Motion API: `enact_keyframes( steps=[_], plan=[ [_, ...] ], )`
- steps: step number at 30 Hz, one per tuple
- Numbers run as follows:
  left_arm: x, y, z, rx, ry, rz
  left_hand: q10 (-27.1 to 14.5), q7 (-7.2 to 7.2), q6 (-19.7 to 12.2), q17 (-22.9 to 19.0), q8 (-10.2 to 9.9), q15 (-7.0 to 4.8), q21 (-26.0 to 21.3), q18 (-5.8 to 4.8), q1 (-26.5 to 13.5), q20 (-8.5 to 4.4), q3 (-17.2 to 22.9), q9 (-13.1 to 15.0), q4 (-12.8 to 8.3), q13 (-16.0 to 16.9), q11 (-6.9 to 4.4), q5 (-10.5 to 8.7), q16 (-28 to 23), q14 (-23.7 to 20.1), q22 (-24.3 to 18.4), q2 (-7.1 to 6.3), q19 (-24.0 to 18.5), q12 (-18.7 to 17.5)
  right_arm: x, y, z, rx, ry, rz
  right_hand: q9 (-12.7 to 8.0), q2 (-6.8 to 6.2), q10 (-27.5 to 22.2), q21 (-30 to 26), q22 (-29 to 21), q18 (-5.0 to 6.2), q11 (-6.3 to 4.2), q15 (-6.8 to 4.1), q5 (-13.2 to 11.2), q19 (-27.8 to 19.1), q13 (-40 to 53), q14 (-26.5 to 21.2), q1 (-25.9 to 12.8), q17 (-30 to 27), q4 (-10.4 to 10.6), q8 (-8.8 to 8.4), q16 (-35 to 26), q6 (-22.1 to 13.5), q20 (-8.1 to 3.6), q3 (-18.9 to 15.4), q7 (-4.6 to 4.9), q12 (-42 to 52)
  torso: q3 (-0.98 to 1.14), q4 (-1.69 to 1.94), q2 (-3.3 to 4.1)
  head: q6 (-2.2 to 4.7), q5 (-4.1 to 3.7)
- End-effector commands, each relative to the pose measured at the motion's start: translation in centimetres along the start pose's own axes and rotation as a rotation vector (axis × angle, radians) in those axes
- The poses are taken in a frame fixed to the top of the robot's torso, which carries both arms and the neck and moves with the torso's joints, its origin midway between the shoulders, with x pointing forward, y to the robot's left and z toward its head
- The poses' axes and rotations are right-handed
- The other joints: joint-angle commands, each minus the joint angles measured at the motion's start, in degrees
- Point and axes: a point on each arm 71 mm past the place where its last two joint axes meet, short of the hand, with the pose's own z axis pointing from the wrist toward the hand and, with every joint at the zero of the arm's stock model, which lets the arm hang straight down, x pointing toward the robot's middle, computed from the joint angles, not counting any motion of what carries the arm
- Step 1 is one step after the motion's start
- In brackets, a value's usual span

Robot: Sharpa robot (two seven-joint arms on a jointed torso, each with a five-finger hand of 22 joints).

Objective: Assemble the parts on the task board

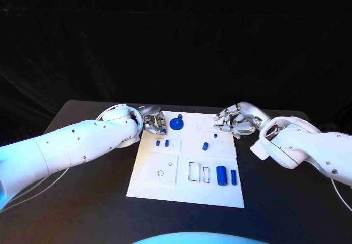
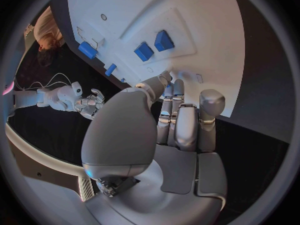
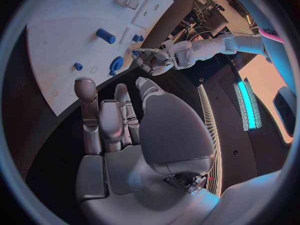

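The left hand holds a small blue part and the right hovers open and empty at the board's upper edge, so placing the part likely comes next.

A white task board is laid at frame centre; small blue parts are scattered on it.

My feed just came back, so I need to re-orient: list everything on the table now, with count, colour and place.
Task board: one, white, middle of the black table.
Round knobbed part: one, blue, board's far edge, beside the left robot hand.
Small parts: two, blue, side by side below the knobbed part.
Small pegs: two, blue, right-centre of board.
Cylinders: two, blue, board's near right.
Left robot hand: silver, closed on a small blue part, far left board edge.
Right robot hand: silver, open, far right corner.
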Motion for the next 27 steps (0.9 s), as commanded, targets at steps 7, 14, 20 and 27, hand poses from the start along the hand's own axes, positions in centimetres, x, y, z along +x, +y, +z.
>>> enact_keyframes(
  steps=[7,14,20,27],
  plan=[
    [0.26,-0.26,0.21,0.004,0.03,-0.005,0.5,-0.12,0.3,-0.1,0.3,-0.09,0.2,-0.49,-0.4,0.0,-0.3,0.0,-0.1,-0.1,-0.08,-0.09,0.0,0.1,0.0,-0.04,0.3,-0.2,0.18,0.1,0.04,-0.007,0.013,-0.002,0.1,-0.42,0.4,-0.2,0.0,0.54,-0.11,0.06,0.2,-0.3,-0.1,-0.4,0.1,0.0,0.2,0.25,-0.2,-0.2,0.03,0.2,0.08,-0.2,-0.04,0.07,0.0,-0.29,0.0],
    [0.39,-0.36,0.38,0.004,0.038,-0.004,0.5,-0.13,0.4,-0.2,0.3,-0.09,0.2,-0.48,-0.4,0.0,-0.3,0.0,-0.1,-0.1,-0.09,-0.08,0.0,0.1,-0.1,0.0,0.3,-0.3,0.21,0.13,0.07,-0.008,0.013,-0.001,0.1,-0.42,0.4,-0.2,0.0,0.54,-0.11,0.06,0.2,-0.3,-0.1,-0.4,0.1,0.0,0.2,0.25,-0.2,-0.2,0.03,0.2,0.08,-0.2,0.01,0.01,-0.03,-0.34,0.01],
    [0.48,-0.55,0.49,0.008,0.043,-0.003,0.5,-0.13,0.4,-0.2,0.3,-0.09,0.2,-0.48,-0.4,0.0,-0.3,0.0,-0.1,-0.1,-0.09,-0.08,0.0,0.1,-0.1,0.0,0.3,-0.3,0.23,0.17,0.07,-0.009,0.014,-0.001,0.1,-0.42,0.4,-0.2,0.0,0.54,-0.11,0.06,0.2,-0.3,-0.1,-0.4,0.1,0.0,0.2,0.25,-0.2,-0.2,0.03,0.2,0.08,-0.2,0.02,0.02,-0.03,-0.38,-0.02],
    [0.59,-0.64,0.6,0.009,0.05,-0.002,0.6,-0.15,0.4,-0.2,0.2,-0.09,0.2,-0.48,-0.3,-0.01,-0.2,0.0,-0.1,-0.1,-0.1,-0.09,0.0,0.1,-0.1,0.04,0.3,-0.4,0.25,0.18,0.06,-0.009,0.014,-0.001,0.1,-0.42,0.4,-0.2,0.0,0.54,-0.11,0.06,0.2,-0.3,-0.1,-0.4,0.1,0.0,0.2,0.25,-0.2,-0.2,0.03,0.2,0.08,-0.2,0.02,0.02,-0.03,-0.48,-0.05]
  ],
)
